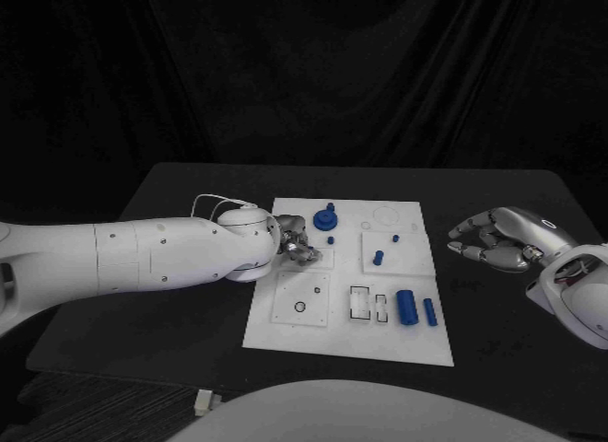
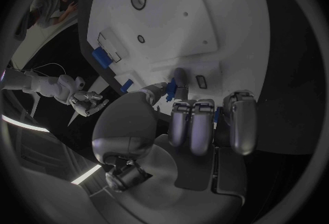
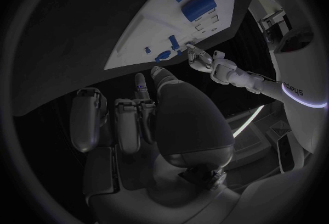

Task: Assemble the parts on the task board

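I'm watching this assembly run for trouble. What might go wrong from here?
The left hand sits low over the task board, close to the round blue part and the small peg; a sideways move could knock them. The two loose blue cylinders lying near the board's edge could roll if the board is nudged.

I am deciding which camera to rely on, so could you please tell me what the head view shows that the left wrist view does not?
Head view alone: the slimmer of the two blue cylinders lying side by side at the task board's near right. Left wrist view alone: the left hand's fingers close up, over the board. Both: the board, the left hand, and the right hand off the board.
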Robot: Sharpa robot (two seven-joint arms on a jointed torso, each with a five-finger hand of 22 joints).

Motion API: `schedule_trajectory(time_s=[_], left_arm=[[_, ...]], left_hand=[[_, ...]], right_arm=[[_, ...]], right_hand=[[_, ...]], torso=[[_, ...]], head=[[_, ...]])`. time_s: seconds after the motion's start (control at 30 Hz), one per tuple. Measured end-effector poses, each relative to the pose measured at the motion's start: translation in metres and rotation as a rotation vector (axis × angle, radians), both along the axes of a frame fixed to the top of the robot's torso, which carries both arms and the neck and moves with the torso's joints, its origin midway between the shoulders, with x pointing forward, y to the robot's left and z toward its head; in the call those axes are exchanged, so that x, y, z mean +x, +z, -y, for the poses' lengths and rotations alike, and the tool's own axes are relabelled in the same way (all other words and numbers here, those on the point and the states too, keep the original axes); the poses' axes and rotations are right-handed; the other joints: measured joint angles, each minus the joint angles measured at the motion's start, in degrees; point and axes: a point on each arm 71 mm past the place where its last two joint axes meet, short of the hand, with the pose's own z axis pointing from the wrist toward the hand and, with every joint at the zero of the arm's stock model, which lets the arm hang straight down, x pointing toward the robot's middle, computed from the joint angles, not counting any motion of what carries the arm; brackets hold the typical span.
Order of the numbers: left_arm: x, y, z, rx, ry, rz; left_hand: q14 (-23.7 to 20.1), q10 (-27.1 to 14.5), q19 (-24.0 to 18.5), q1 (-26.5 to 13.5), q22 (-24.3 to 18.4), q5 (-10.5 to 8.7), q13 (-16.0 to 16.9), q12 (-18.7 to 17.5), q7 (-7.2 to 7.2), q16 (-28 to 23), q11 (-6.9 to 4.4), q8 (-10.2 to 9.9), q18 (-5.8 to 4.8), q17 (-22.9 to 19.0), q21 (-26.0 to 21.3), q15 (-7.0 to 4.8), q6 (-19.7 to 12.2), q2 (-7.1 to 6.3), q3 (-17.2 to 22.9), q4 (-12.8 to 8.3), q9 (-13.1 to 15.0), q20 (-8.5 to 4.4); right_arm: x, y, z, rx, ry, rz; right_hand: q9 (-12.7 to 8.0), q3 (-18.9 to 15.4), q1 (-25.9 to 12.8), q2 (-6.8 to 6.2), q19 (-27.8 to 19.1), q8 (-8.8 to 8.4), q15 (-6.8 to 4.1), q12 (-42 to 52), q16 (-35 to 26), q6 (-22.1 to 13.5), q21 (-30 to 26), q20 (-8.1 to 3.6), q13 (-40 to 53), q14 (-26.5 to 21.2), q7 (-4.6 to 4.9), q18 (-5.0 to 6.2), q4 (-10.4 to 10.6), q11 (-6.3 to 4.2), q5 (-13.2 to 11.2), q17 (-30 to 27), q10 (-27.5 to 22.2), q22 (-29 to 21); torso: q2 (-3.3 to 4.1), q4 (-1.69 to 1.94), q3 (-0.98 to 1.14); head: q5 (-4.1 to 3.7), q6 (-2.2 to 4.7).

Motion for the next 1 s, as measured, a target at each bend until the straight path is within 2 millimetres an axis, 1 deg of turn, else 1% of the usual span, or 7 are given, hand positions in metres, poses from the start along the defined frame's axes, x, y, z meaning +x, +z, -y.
schedule_trajectory(time_s=[0.13, 0.43, 0.67, 0.73, 0.83, 0.93, 1.0], left_arm=[[-0.0002, -0.0002, -0.0003, 0.003, -0.001, -0.003], [0.0000, -0.0001, -0.0004, 0.004, -0.002, -0.005], [0.0002, -0.0001, -0.0005, 0.004, -0.002, -0.005], [0.0002, -0.0001, -0.0004, 0.004, -0.002, -0.004], [0.0005, -0.0001, -0.0006, 0.004, -0.001, -0.004], [0.0006, -0.0002, -0.0007, 0.005, -0.001, -0.005], [0.0008, -0.0003, -0.0008, 0.005, -0.001, -0.005]], left_hand=[[0.00, 0.00, 0.00, -1.65, 0.00, -1.81, 0.00, 0.00, 0.05, 0.00, 0.00, -0.50, 0.00, 0.00, -0.32, 0.00, 0.36, -1.06, -2.15, 1.97, -0.19, 0.00], [0.00, 0.00, 0.00, -2.24, 0.00, -7.80, 0.00, 0.00, 0.24, 0.00, 0.00, -0.78, 0.00, 0.00, -0.54, 0.00, 0.58, -1.12, -7.35, 5.27, -0.32, 0.00], [-0.21, 0.00, 0.00, -4.87, 0.00, -9.98, 0.00, 0.00, 0.36, 0.00, 0.00, -0.78, 0.00, 0.00, -0.68, 0.20, 0.88, 0.83, -11.15, 7.04, -0.58, 0.00], [-0.21, 0.00, 0.00, -5.47, 0.00, -9.33, 0.00, 0.00, 0.35, 0.00, 0.00, -0.95, -0.01, 0.00, -0.77, 0.21, 0.88, 1.43, -11.81, 7.02, -0.59, 0.00], [-0.21, 0.00, 0.00, -5.21, 0.00, -5.49, 0.00, 0.00, 0.15, 0.00, 0.00, -1.08, 0.00, 0.02, -0.77, 0.21, 1.09, 1.86, -12.27, 6.84, -0.60, 0.00], [-0.21, 0.00, 0.00, -3.75, 0.00, -0.07, 0.00, 0.00, 0.07, 0.00, 0.00, -1.08, 0.00, 0.05, -1.05, 0.20, 1.17, 2.91, -12.42, 6.70, -0.60, 0.00], [-0.21, 0.00, 0.00, -2.92, 0.00, 1.99, 0.00, 0.00, 0.05, 0.00, 0.00, -1.08, 0.00, 0.05, -1.05, 0.21, 1.19, 3.03, -12.42, 6.70, -0.60, 0.00]], right_arm=[[-0.0001, -0.0004, 0.0000, -0.001, 0.000, -0.002], [0.0000, -0.0008, -0.0002, -0.002, 0.000, -0.005], [-0.0001, -0.0011, -0.0002, -0.004, -0.001, -0.008], [-0.0001, -0.0012, -0.0001, -0.004, -0.001, -0.009], [-0.0001, -0.0013, -0.0001, -0.005, -0.001, -0.010], [-0.0002, -0.0014, 0.0000, -0.005, -0.001, -0.011], [-0.0002, -0.0015, -0.0001, -0.006, -0.001, -0.012]], right_hand=[[0.00, 0.00, 0.00, 0.00, 0.00, 0.00, 0.00, 0.00, -0.24, 0.00, -0.28, 0.00, 0.00, 0.00, 0.00, 0.00, 0.00, 0.00, 0.15, 0.00, 0.00, 0.00], [-0.05, 0.16, 0.00, 0.00, 0.00, 0.00, 0.00, 0.00, -0.24, 0.00, -0.35, 0.00, 0.00, 0.00, 0.00, 0.00, -0.16, 0.00, 0.20, 0.00, 0.00, -0.01], [-0.04, 0.35, 0.17, 0.17, 0.00, 0.00, 0.00, 0.00, -0.23, 0.00, -0.48, 0.00, -0.01, 0.00, 0.00, 0.00, -0.35, 0.00, 0.64, 0.00, 0.00, -0.01], [-0.04, 0.57, 0.23, 0.23, 0.00, 0.00, 0.00, 0.00, -0.23, 0.00, -0.48, 0.00, 0.00, 0.00, 0.00, 0.00, -0.25, 0.00, 0.64, 0.00, 0.00, -0.01], [-0.10, 0.57, 0.23, 0.23, 0.00, 0.00, 0.00, 0.00, -0.24, 0.00, -0.48, 0.00, 0.00, 0.00, 0.00, 0.00, -0.25, 0.00, 0.65, 0.00, 0.00, -0.01], [-0.10, 0.72, 0.46, 0.01, 0.00, 0.00, 0.00, -0.22, -0.46, 0.00, -0.79, 0.00, 0.00, 0.00, 0.00, 0.00, -0.40, 0.00, 1.04, 0.00, 0.00, -0.02], [-0.09, 0.72, 0.46, 0.00, 0.00, 0.00, 0.00, -0.23, -0.46, 0.00, -0.82, 0.00, -0.01, 0.00, 0.00, 0.00, -0.40, 0.00, 1.04, 0.00, 0.00, -0.02]], torso=[[0.01, 0.01, 0.00], [0.03, 0.01, -0.01], [0.04, 0.02, -0.01], [0.04, 0.02, 0.00], [0.05, 0.02, -0.01], [0.05, 0.02, 0.00], [0.05, 0.02, 0.00]], head=[[0.04, 0.00], [0.04, 0.00], [0.05, 0.00], [0.06, 0.00], [0.10, 0.00], [0.11, 0.00], [0.13, 0.00]])
